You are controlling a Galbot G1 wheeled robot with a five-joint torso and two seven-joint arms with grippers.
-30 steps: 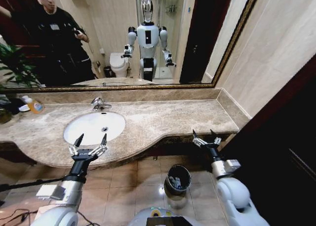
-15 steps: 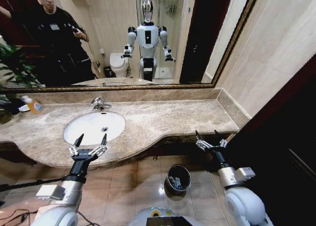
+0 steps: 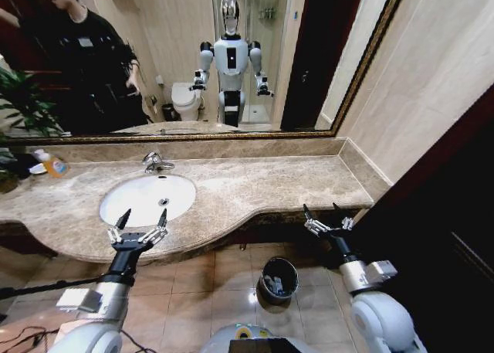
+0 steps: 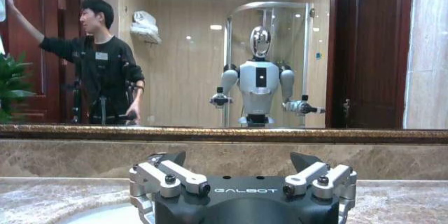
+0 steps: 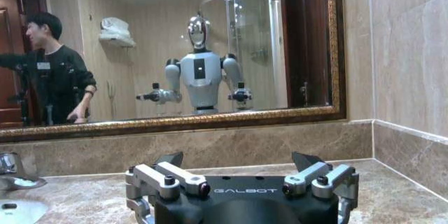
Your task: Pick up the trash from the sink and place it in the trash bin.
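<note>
The white oval sink (image 3: 143, 202) is set in the beige marble counter, and its bowl shows just a drain hole. My left gripper (image 3: 143, 215) hovers open over the sink's front rim, nothing between its fingers; the left wrist view shows this gripper (image 4: 238, 162) facing the mirror. My right gripper (image 3: 321, 211) is open and bare at the counter's front edge, far right of the sink and above the floor; it (image 5: 238, 161) also faces the mirror. The black trash bin (image 3: 279, 279) stands on the tiled floor below, between the arms, with a few pale scraps of trash (image 3: 269, 283) inside.
A chrome faucet (image 3: 157, 163) stands behind the sink. A bottle of orange liquid (image 3: 54, 165) and a plant (image 3: 19, 106) are at the counter's far left. A dark door (image 3: 448, 214) closes off the right. The mirror reflects a person.
My right arm has shifted slightly to the right and settled. The left arm has not moved. The person in the mirror has lowered an arm and turned.
</note>
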